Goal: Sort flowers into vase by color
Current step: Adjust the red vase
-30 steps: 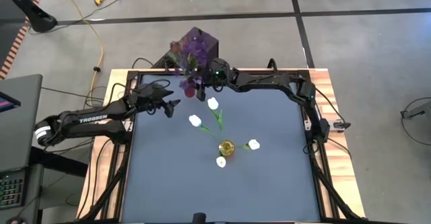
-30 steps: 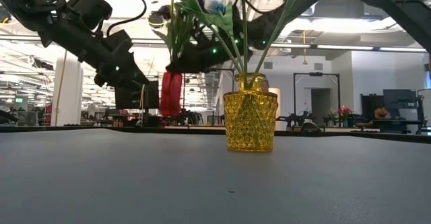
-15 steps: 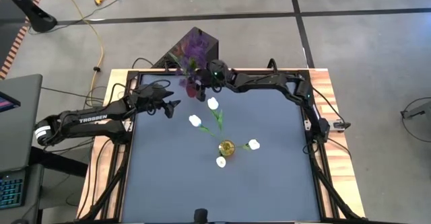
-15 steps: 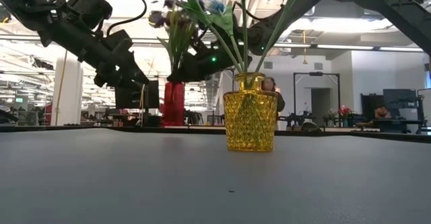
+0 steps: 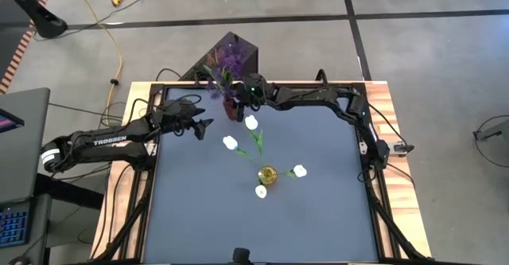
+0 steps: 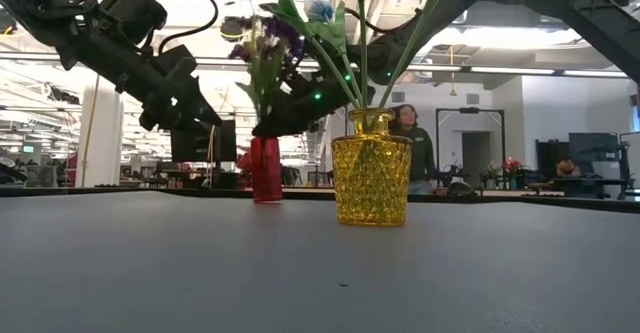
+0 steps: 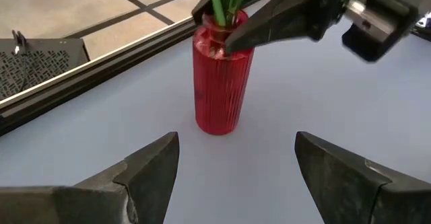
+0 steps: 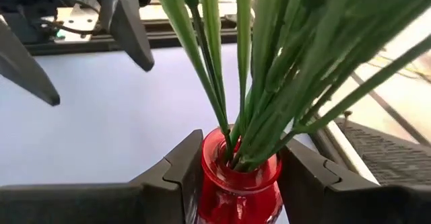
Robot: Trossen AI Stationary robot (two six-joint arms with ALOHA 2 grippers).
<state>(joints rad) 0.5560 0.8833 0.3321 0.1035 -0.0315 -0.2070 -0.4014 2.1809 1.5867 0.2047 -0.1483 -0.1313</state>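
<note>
A red ribbed vase (image 7: 221, 83) stands near the table's far left corner, also visible in the high view (image 5: 231, 111) and the low view (image 6: 266, 170). It holds green stems topped with purple sprigs (image 5: 231, 59); I cannot pick out dark red tulips. My right gripper (image 8: 241, 173) is shut on this vase. A yellow glass vase (image 5: 267, 175) at mid-table holds several white tulips (image 5: 251, 122), their stems in its mouth. My left gripper (image 7: 236, 177) hovers open just left of the red vase, touching nothing. My right gripper pinches the red vase's neck (image 8: 237, 178), just under the rim, between its two fingers (image 7: 269, 25). The fingers come slanting down from the table's right side. The vase is upright, and its base (image 7: 215, 130) seems to rest on the table.
The table's dark frame rail (image 7: 101, 62) runs close behind the red vase. A dark box (image 5: 242, 52) sits beyond the far edge. The yellow vase (image 6: 371, 168) and its spreading tulips take up mid-table. A person (image 6: 412, 143) stands in the room behind.
My right gripper has moved down with the red vase, staying shut on it. The vase, lifted clear of the table a second ago, has been lowered upright until its base is at the table top. The purple sprigs have sunk with it.
</note>
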